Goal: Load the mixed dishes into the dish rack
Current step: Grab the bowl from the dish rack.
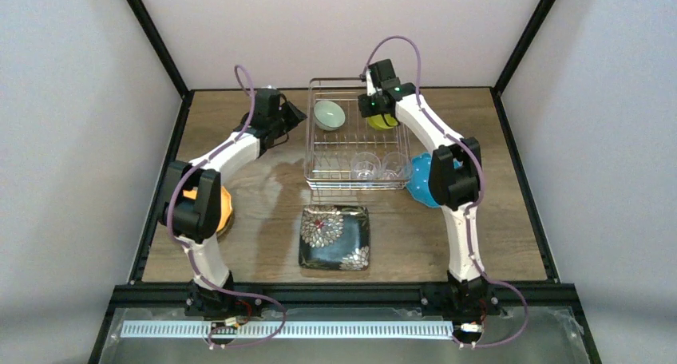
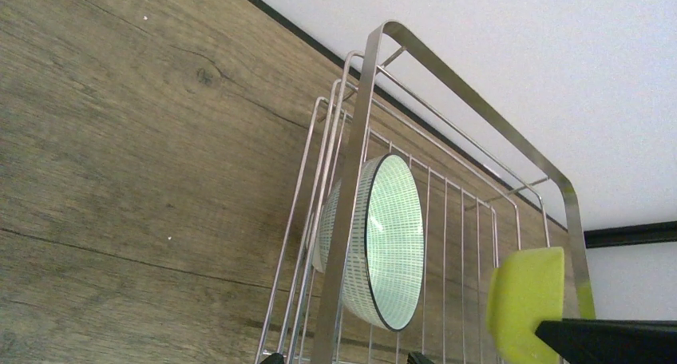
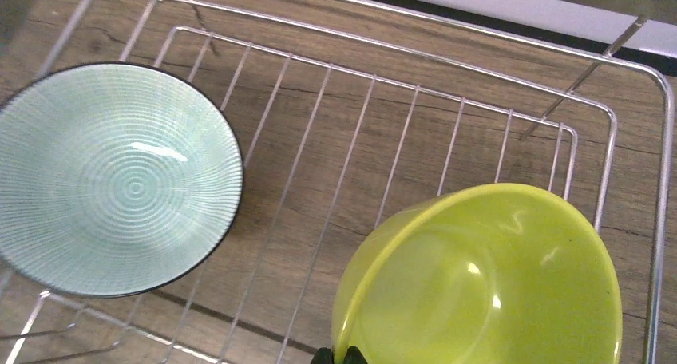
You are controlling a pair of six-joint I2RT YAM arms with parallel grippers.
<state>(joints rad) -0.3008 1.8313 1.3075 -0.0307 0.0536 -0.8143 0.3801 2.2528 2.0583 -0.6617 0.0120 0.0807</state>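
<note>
My right claw [image 3: 335, 356] is clamped on the rim of the yellow bowl [image 3: 479, 284], with only the fingertips showing at the bowl's near edge in the wrist view. The bowl sits tilted, mouth toward my wrist camera, over the rack [image 3: 431, 57] in its 1 o'clock corner. I cannot tell whether it touches the wires. At 9 o'clock from it, well apart, the mint bowl [image 3: 112, 176] lies mouth up on the grid in the rack's 11 o'clock corner.

My left claw [image 1: 294, 114] hangs just outside the rack's 9 o'clock side. Its fingers are apart with nothing gripped, pointed at the mint bowl through the wire wall.

Along the rack's 6 o'clock edge two clear cups [image 1: 377, 166] stand side by side.

Outside the rack, on the tabletop [image 1: 263, 188], the blue plate [image 1: 417, 182] lies just beside the 5 o'clock corner, partly hidden by my right arm. The black plate [image 1: 334, 236] lies at 6 o'clock from the rack, near it but apart. The orange plate [image 1: 226, 208] lies at 8 o'clock, mostly under my left elbow.
</note>
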